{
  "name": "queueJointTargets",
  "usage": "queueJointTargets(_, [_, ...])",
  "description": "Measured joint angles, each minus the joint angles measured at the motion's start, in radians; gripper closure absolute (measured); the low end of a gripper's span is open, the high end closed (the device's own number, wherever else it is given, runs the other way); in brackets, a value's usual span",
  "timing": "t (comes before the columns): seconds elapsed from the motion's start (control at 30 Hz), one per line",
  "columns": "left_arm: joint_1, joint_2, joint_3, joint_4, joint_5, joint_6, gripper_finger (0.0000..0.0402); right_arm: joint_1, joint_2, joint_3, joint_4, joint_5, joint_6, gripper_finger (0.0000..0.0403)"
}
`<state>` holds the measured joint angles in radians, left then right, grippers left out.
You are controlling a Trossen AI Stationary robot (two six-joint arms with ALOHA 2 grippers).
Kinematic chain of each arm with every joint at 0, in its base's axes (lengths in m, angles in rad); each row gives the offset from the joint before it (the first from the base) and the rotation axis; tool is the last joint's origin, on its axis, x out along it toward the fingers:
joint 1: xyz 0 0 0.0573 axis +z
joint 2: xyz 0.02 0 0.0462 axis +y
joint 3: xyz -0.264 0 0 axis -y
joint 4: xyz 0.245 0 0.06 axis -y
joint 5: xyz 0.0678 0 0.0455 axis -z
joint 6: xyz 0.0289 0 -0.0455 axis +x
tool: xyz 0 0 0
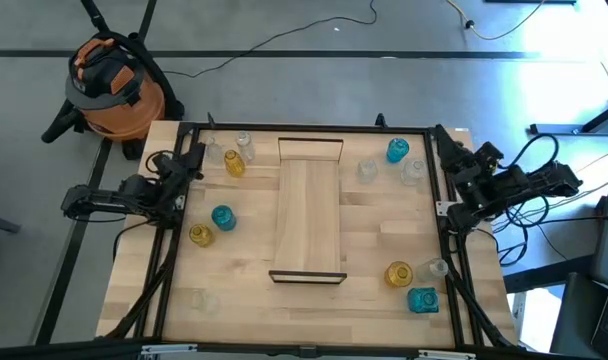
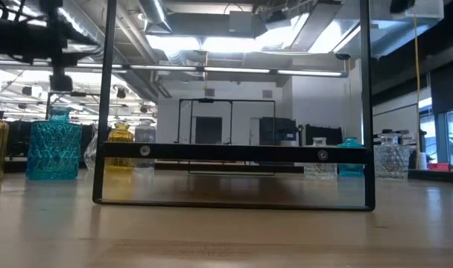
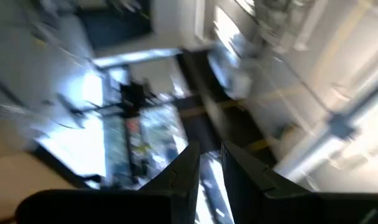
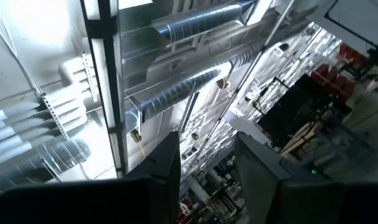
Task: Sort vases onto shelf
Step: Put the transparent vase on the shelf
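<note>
The shelf (image 1: 308,210), a pale board with dark wire frames at both short ends, lies flat mid-table; its near frame (image 2: 234,152) fills the low view. Several small vases stand on the tabletop on both sides of it, among them a teal vase (image 1: 222,217) and an amber vase (image 1: 234,165) on the left, and a teal vase (image 1: 397,150) and an amber vase (image 1: 398,273) on the right. My left gripper (image 3: 211,155) is at the table's left edge (image 1: 191,160), open by a narrow gap and holding nothing. My right gripper (image 4: 207,149) is raised at the right edge (image 1: 462,165), open, tipped upward at the ceiling.
An orange shop vacuum (image 1: 114,85) stands on the floor beyond the far left corner. Dark frame rails (image 1: 304,128) run along the table's edges. A square teal vase (image 1: 422,299) and a clear vase (image 1: 434,267) stand near the right front corner, and another clear vase (image 1: 197,298) at the left front.
</note>
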<state>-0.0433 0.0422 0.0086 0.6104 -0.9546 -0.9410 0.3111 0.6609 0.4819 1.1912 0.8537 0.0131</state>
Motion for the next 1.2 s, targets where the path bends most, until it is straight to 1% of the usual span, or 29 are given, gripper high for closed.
queueJointTargets(0.07, [0.000, 0.000, 0.000, 0.066, 0.107, 0.030, 0.0341, 0.000, 0.040, 0.052, -0.020, 0.000, -0.041, 0.0288])
queueJointTargets(0.13, [0.000, 0.000, 0.007, 0.163, 0.236, 0.083, 0.0341, 0.000, 0.085, 0.095, -0.030, 0.001, -0.073, 0.0288])
queueJointTargets(0.2, [0.000, 0.000, 0.037, 0.241, 0.369, 0.170, 0.0341, -0.004, 0.133, 0.136, -0.041, 0.000, -0.094, 0.0288])
queueJointTargets(0.27, [0.000, 0.000, 0.087, 0.271, 0.498, 0.267, 0.0341, -0.026, 0.180, 0.166, -0.042, 0.000, -0.099, 0.0288])
queueJointTargets(0.33, [0.000, 0.010, 0.172, 0.241, 0.640, 0.377, 0.0341, -0.052, 0.237, 0.191, -0.041, 0.000, -0.081, 0.0288])
queueJointTargets(0.37, [0.000, 0.028, 0.225, 0.201, 0.696, 0.412, 0.0341, -0.066, 0.262, 0.202, -0.043, 0.000, -0.067, 0.0288])
queueJointTargets(0.43, [0.000, 0.084, 0.351, 0.042, 0.750, 0.458, 0.0341, -0.092, 0.312, 0.217, -0.045, -0.007, -0.037, 0.0288])
queueJointTargets(0.5, [0.000, 0.169, 0.496, -0.204, 0.754, 0.508, 0.0341, -0.120, 0.354, 0.233, -0.043, -0.017, 0.010, 0.0288])
queueJointTargets(0.57, [0.000, 0.278, 0.645, -0.503, 0.721, 0.547, 0.0341, -0.143, 0.390, 0.248, -0.043, -0.027, 0.059, 0.0288])
queueJointTargets(0.6, [0.000, 0.332, 0.717, -0.668, 0.681, 0.564, 0.0341, -0.154, 0.407, 0.257, -0.042, -0.040, 0.083, 0.0288])
queueJointTargets(0.67, [0.000, 0.437, 0.830, -0.979, 0.561, 0.590, 0.0341, -0.174, 0.431, 0.275, -0.043, -0.065, 0.111, 0.0288])
queueJointTargets(0.77, [0.000, 0.562, 0.940, -1.280, 0.362, 0.587, 0.0341, -0.183, 0.448, 0.303, -0.043, -0.119, 0.114, 0.0288])
queueJointTargets(0.8, [0.000, 0.594, 0.960, -1.342, 0.302, 0.586, 0.0341, -0.181, 0.449, 0.311, -0.043, -0.129, 0.113, 0.0288])
queueJointTargets(0.87, [0.001, 0.642, 0.987, -1.375, 0.212, 0.598, 0.0341, -0.181, 0.448, 0.323, -0.040, -0.140, 0.110, 0.0288])
queueJointTargets(0.9, [0.007, 0.659, 0.994, -1.385, 0.192, 0.618, 0.0341, -0.181, 0.447, 0.327, -0.040, -0.141, 0.110, 0.0288])
queueJointTargets(0.97, [0.039, 0.692, 1.003, -1.390, 0.187, 0.637, 0.0340, -0.181, 0.442, 0.330, -0.043, -0.141, 0.110, 0.0288])
queueJointTargets(1.03, [0.094, 0.716, 1.007, -1.388, 0.200, 0.607, 0.0336, -0.181, 0.441, 0.330, -0.041, -0.140, 0.110, 0.0288])
queueJointTargets(1.1, [0.166, 0.738, 1.007, -1.414, 0.258, 0.572, 0.0326, -0.181, 0.436, 0.330, -0.044, -0.140, 0.110, 0.0288])
queueJointTargets(1.2, [0.296, 0.773, 1.007, -1.457, 0.368, 0.555, 0.0298, -0.181, 0.431, 0.330, -0.061, -0.140, 0.110, 0.0288])
